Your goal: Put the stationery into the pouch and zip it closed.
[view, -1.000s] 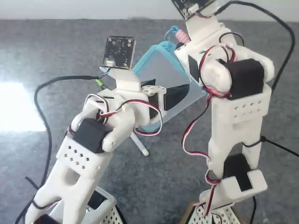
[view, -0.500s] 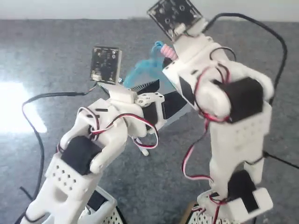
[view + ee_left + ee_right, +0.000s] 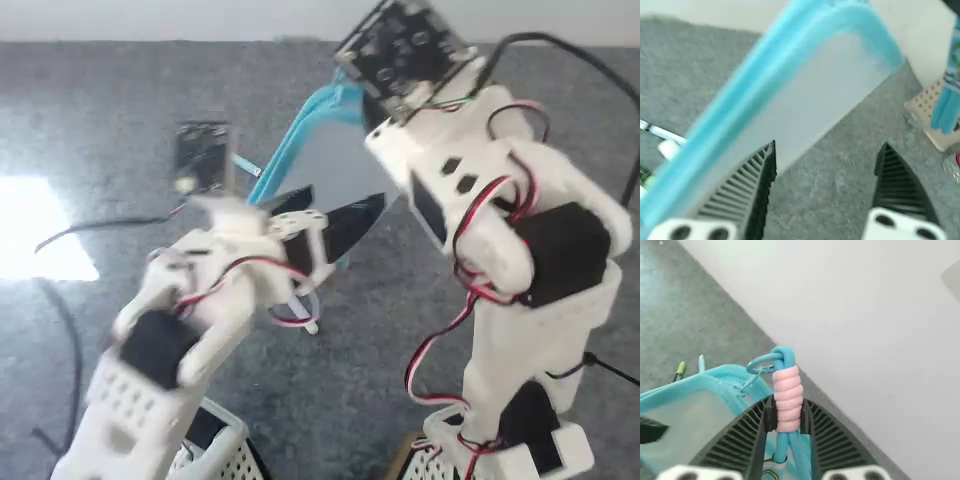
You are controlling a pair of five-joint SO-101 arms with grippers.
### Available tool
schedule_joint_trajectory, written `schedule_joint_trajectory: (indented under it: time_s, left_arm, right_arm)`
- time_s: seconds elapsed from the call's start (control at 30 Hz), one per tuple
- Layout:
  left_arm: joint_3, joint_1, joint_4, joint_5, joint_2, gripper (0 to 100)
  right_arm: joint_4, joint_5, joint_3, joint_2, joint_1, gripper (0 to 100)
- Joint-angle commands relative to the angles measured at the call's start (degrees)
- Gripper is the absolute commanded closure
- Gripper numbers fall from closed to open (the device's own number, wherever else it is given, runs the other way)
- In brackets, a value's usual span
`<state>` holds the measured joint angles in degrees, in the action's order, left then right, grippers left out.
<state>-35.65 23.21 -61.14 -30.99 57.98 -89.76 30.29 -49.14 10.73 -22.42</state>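
Tension seems our aim: we pinch the pink coiled zip loop (image 3: 787,399) in our right gripper (image 3: 786,412), hanging the frosted, blue-edged plastic pouch (image 3: 335,185) above the grey table (image 3: 100,120). Our left gripper (image 3: 828,147) gapes wide beside it, empty; a white pen (image 3: 660,134) lies on the table.

A grey speckled table (image 3: 100,110) is stretching back to a plain white wall (image 3: 150,18) that is running along its far edge. A bright patch of light (image 3: 30,230) is glaring on the surface at the high view's left.
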Motion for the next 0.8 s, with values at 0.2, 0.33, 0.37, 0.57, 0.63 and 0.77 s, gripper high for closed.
schedule_joint_trajectory:
  time_s: [0.2, 0.33, 0.37, 0.57, 0.63, 0.77]
  left_arm:
    - [-20.53, -6.77, 18.9, 0.35, 11.52, 70]
    - [-23.87, -4.04, 25.93, 1.93, 8.97, 70]
    - [-23.78, -3.43, 26.11, 2.11, 7.91, 70]
    - [-19.74, -3.25, 26.2, 2.02, -0.44, 70]
    - [-18.42, -4.66, 26.2, 2.11, -3.52, 70]
    - [-15.87, -9.76, 26.2, 1.93, -7.74, 70]
  right_arm:
    - [-0.57, 0.18, -1.49, -4.97, 4.35, 99.3]
    - [-6.11, 0.0, -1.49, -3.47, -0.75, 99.3]
    - [-7.25, 0.0, -1.58, -2.95, -1.8, 99.3]
    - [-12.09, 0.0, -4.92, -0.04, -2.59, 99.3]
    - [-12.26, 0.09, -5.36, 0.66, -1.63, 99.3]
    - [-11.91, 0.26, -5.98, 0.92, 3.21, 99.3]
